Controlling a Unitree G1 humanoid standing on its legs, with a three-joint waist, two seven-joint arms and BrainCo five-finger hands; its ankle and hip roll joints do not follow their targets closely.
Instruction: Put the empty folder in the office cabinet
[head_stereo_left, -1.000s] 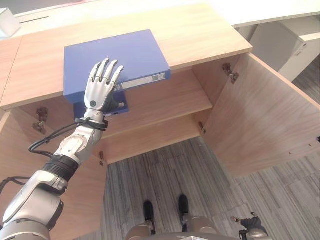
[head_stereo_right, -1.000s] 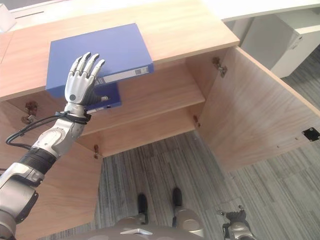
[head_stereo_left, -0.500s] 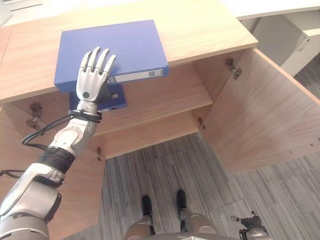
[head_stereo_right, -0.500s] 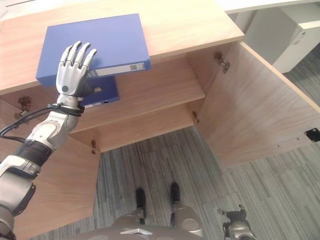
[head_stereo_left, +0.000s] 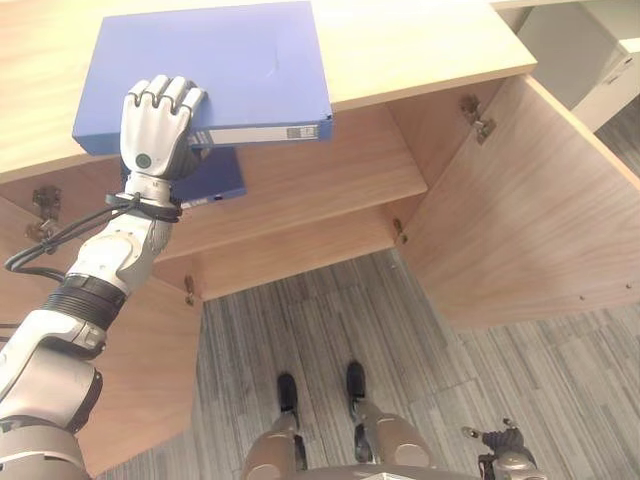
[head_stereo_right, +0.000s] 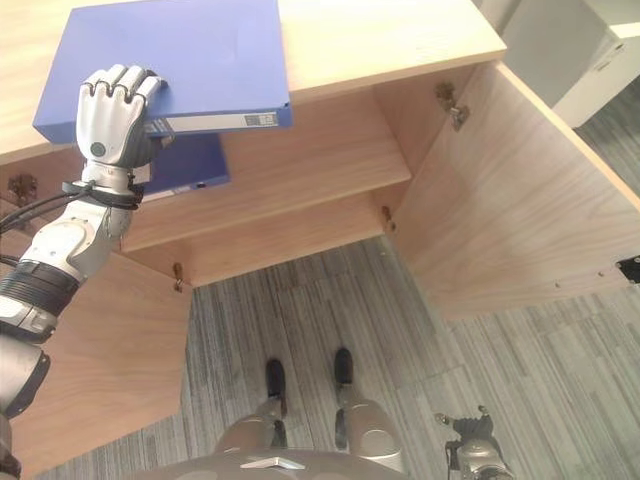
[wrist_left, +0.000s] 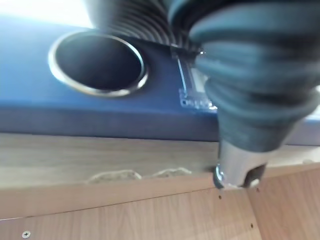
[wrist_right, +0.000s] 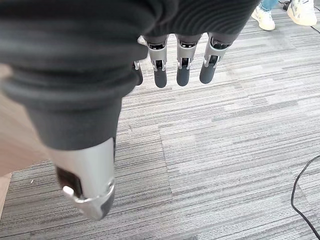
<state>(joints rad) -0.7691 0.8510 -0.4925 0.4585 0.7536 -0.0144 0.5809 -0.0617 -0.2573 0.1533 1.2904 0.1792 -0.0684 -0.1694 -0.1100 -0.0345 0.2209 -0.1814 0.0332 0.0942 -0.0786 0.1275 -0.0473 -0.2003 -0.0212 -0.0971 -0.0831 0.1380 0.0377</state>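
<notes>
Change: fingers that lay straight on the cover now curl over the near edge.
Left hand (head_stereo_left: 155, 125): clasps the blue folder (head_stereo_left: 230, 60) by its spine.
Folder: flat on the cabinet top (head_stereo_left: 420, 45), overhanging.
Below: second blue folder (head_stereo_left: 212, 180) on the upper shelf (head_stereo_left: 320, 185).
Right hand (wrist_right: 172, 62): fingers relaxed, low, idle.
Meaning: probably ready to lift.

A blue folder (wrist_left: 100, 107) spans the middle of the frame as a wide band, its spine facing the camera. A metal-rimmed finger hole (wrist_left: 97, 62) sits in the spine at upper left, with a small label pocket (wrist_left: 192, 87) to its right. The left hand (wrist_left: 245, 75) with its dark ribbed cover fills the upper right, overlapping the folder. Below runs the cabinet's wooden edge (wrist_left: 100, 177), then a wooden panel (wrist_left: 150, 215) across the bottom.
</notes>
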